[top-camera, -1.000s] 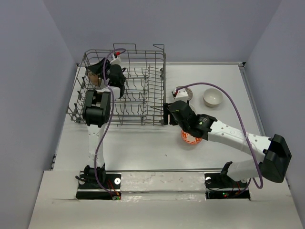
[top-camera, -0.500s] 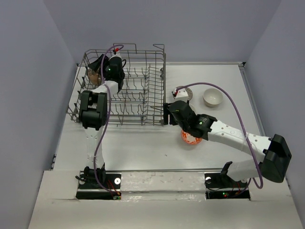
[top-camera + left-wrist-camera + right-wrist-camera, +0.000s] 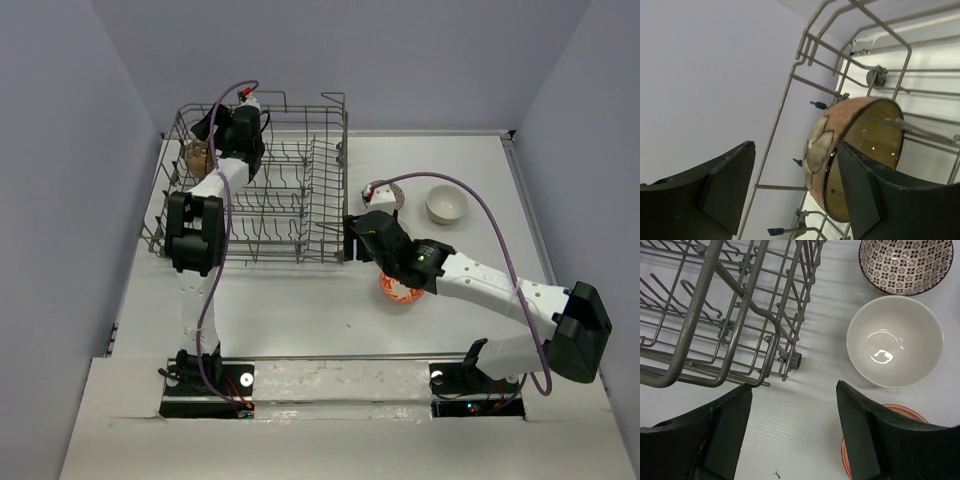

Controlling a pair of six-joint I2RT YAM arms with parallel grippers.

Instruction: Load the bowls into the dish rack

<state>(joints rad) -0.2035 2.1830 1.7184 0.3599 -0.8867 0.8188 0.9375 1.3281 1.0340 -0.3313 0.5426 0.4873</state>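
Left gripper (image 3: 795, 147) wide, right gripper (image 3: 793, 386) wide near white bowl (image 3: 895, 342) seen from overhead

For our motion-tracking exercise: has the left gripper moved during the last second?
Yes. The left gripper has shifted toward the far rim of the dish rack.

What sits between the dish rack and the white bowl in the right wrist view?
Nothing. In the right wrist view, only bare table separates the dish rack corner from the white bowl.
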